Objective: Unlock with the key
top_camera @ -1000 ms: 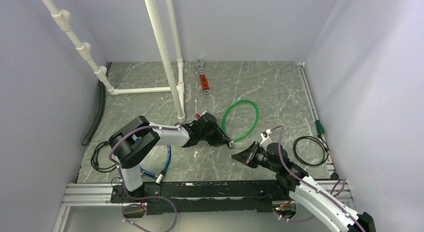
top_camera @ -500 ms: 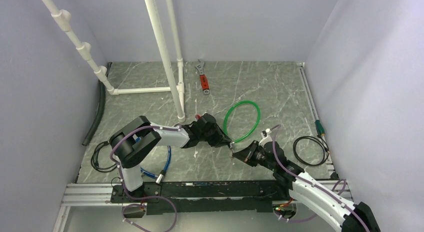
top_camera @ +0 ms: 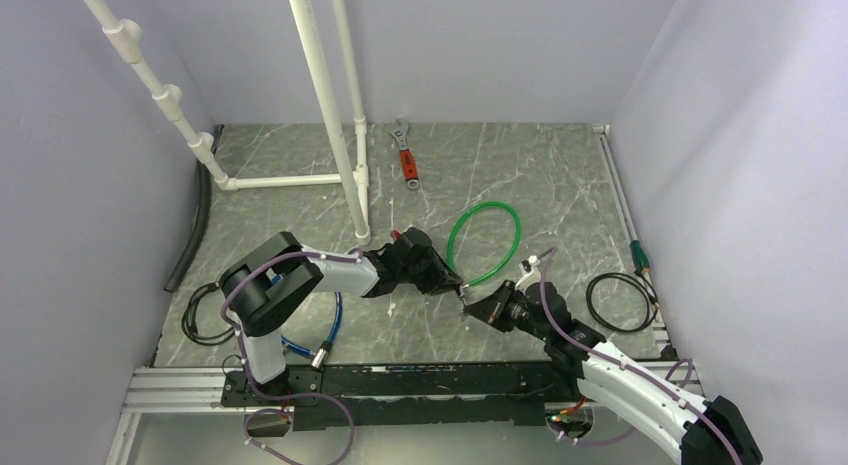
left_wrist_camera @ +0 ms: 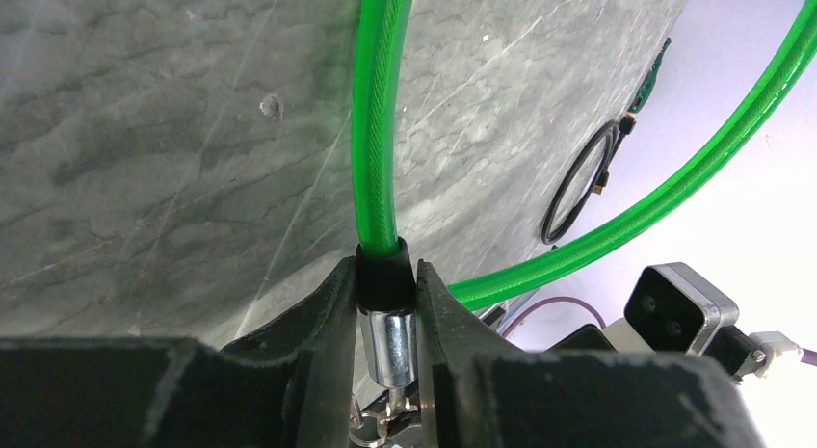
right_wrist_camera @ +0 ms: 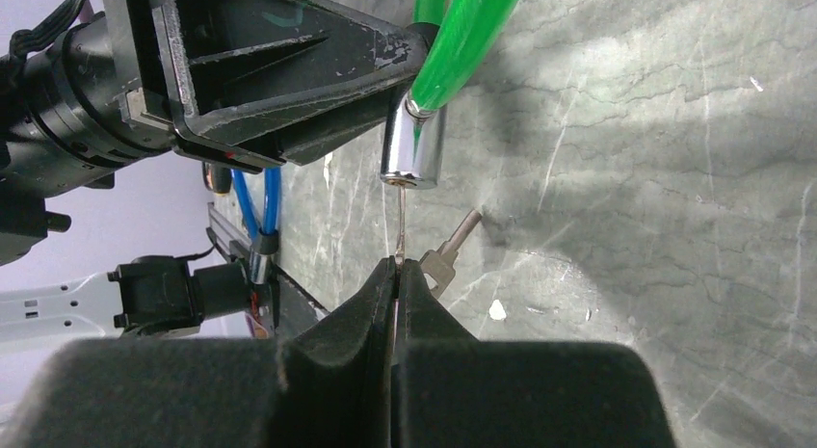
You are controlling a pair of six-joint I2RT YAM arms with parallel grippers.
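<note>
In the right wrist view, the right gripper (right_wrist_camera: 398, 267) is at the bottom middle. Its fingers (right_wrist_camera: 358, 308) are pressed together on the key (right_wrist_camera: 399, 226), which stands thin and straight just above them. The key's tip meets the bottom face of the lock (right_wrist_camera: 412, 149), the shiny tube in the upper middle. I cannot tell how deep it has gone in. Pinching the key at its base keeps it stiff, so it can be pushed and turned. A spare key (right_wrist_camera: 445, 255) hangs loose just to the right, over the table (right_wrist_camera: 674, 226). The left gripper (right_wrist_camera: 409, 77) comes in from the upper left and holds the lock up off the table, with its keyhole facing the key. The green cable (right_wrist_camera: 467, 29) leaves the lock toward the top edge. In the left wrist view, the left gripper's fingers (left_wrist_camera: 332, 318) at the bottom middle are clamped on both sides of the lock, around its black collar (left_wrist_camera: 383, 275). That tight hold should stop the lock from spinning when the key twists. The green cable loops away to the top and right. In the top view, the two grippers meet nose to nose just below the middle of the frame, so the key lines up with the lock. The key is too small to see here. A wrench (top_camera: 407, 165) and white pipes (top_camera: 322, 95) sit far off near the top, not in use. I think the next job is a push and a turn.
</note>
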